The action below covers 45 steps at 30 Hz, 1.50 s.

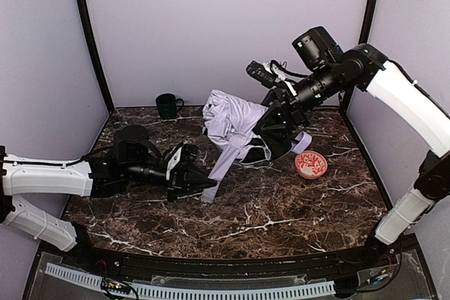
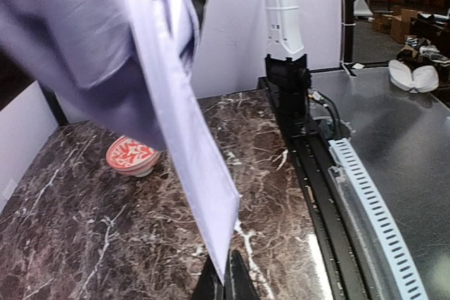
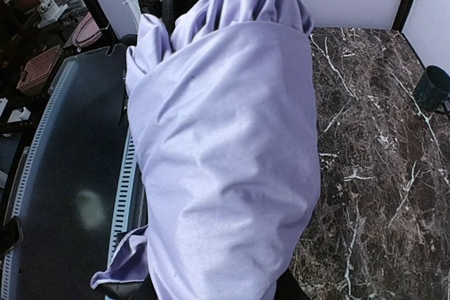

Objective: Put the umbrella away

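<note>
Left fingers (image 1: 206,185) (image 2: 238,284): well above the table (image 1: 281,223), pressed fully together on the tip of a long hanging flap of the umbrella (image 1: 232,126). In the left wrist view that flap (image 2: 193,152) runs straight down into the pinch. Dark green mug (image 1: 167,105) (image 3: 430,88): upright near the back wall, left of the umbrella and apart from it. Umbrella canopy: a bunched lavender bundle, raised off the table at centre and filling the right wrist view (image 3: 225,159). Right fingers (image 1: 271,142) (image 3: 287,287): mostly buried in fabric, with dark parts showing on either side of the bundle. They stand partly open around it and carry it. Red-patterned bowl (image 1: 310,165) (image 2: 132,156): on the table, right of the umbrella.
</note>
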Each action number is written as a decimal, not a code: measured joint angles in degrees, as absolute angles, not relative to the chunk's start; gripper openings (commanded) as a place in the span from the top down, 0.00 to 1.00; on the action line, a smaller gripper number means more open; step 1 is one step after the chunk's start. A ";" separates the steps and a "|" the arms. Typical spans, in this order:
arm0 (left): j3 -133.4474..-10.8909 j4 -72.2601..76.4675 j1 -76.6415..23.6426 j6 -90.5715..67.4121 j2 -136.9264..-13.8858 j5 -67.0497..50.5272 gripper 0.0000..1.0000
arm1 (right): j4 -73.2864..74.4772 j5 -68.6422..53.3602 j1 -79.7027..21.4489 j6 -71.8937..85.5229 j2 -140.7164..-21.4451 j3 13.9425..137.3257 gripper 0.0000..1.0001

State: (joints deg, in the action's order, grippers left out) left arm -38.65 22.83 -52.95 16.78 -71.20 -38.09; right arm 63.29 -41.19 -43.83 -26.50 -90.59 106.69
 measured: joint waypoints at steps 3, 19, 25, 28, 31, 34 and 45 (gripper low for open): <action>-39.75 22.76 -51.33 20.01 -72.34 -34.79 1.00 | 61.63 -42.13 -44.38 -24.69 -88.01 103.79 1.00; -46.17 22.06 -47.97 43.66 -85.23 -36.01 1.00 | 41.01 -34.63 -64.12 -20.32 -86.63 74.37 1.00; -41.87 22.09 -48.18 44.53 -85.36 -34.35 1.00 | 20.25 -34.30 -64.29 -14.17 -91.35 59.29 1.00; -38.72 20.43 -49.67 44.47 -85.27 -29.23 1.00 | 14.63 -32.62 -65.36 -12.86 -97.10 58.26 1.00; -36.49 20.38 -51.99 44.03 -84.25 -24.84 1.00 | 11.94 -31.73 -65.58 -10.57 -101.32 58.26 1.00; -32.23 22.46 -54.19 43.77 -79.88 -20.51 1.00 | 10.72 -31.31 -63.92 -5.30 -102.35 58.11 1.00; -25.43 25.41 -59.24 39.46 -71.50 -9.63 1.00 | 0.64 -28.03 -63.11 4.86 -102.87 56.31 0.58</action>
